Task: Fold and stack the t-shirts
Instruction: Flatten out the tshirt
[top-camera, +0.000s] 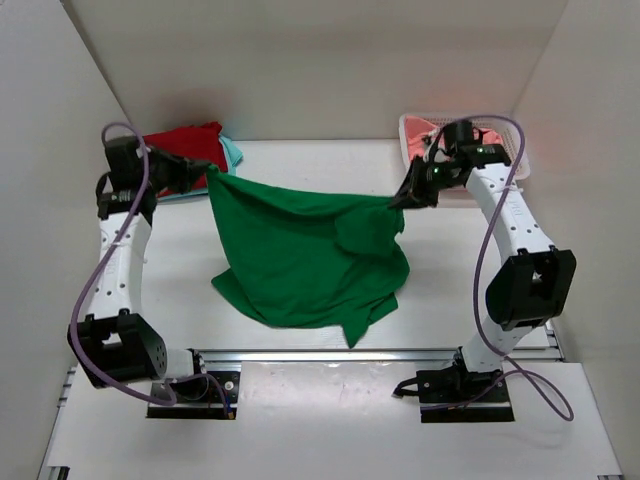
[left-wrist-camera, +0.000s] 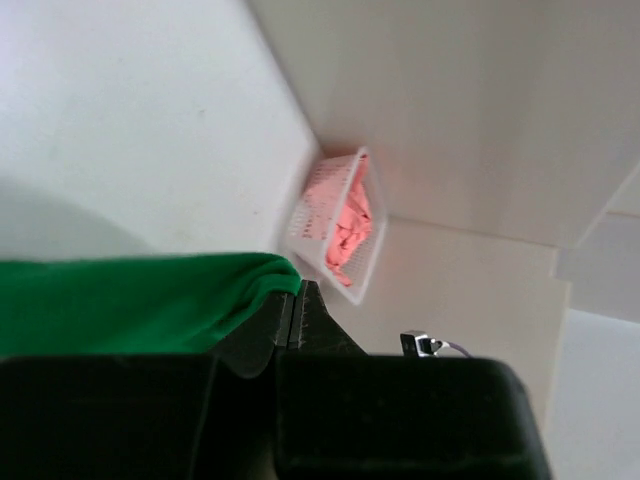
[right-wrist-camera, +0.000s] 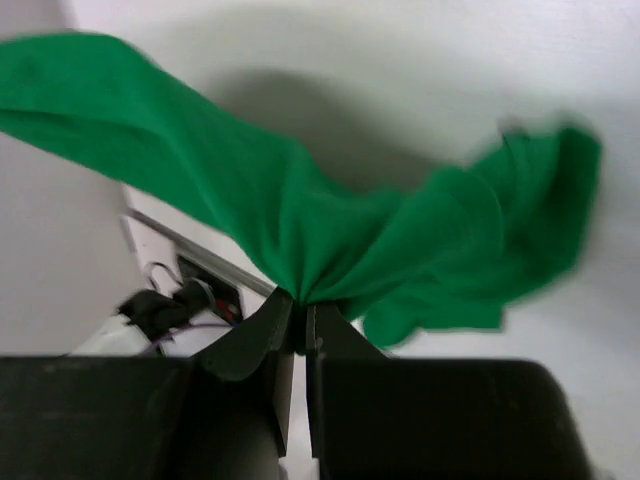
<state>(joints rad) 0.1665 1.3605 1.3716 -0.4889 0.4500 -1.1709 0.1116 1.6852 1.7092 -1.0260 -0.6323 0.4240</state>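
The left gripper (left-wrist-camera: 297, 296) and right gripper (right-wrist-camera: 300, 306) each clamp the green t-shirt (top-camera: 300, 260), spread but not yet folded; the red t-shirt (top-camera: 188, 145) and turquoise t-shirt (top-camera: 232, 153) appear stacked, and the pink t-shirt (left-wrist-camera: 350, 225) lies in the basket (left-wrist-camera: 314, 202).

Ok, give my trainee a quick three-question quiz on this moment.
1. True or false: the left gripper and right gripper are each shut on the green shirt.
2. Where is the pink shirt? A in the basket; B under the green shirt; C in the left gripper.
3. Fill in: the red shirt lies at the far ___ corner of the table.
Key: 1 true; 2 A; 3 left.
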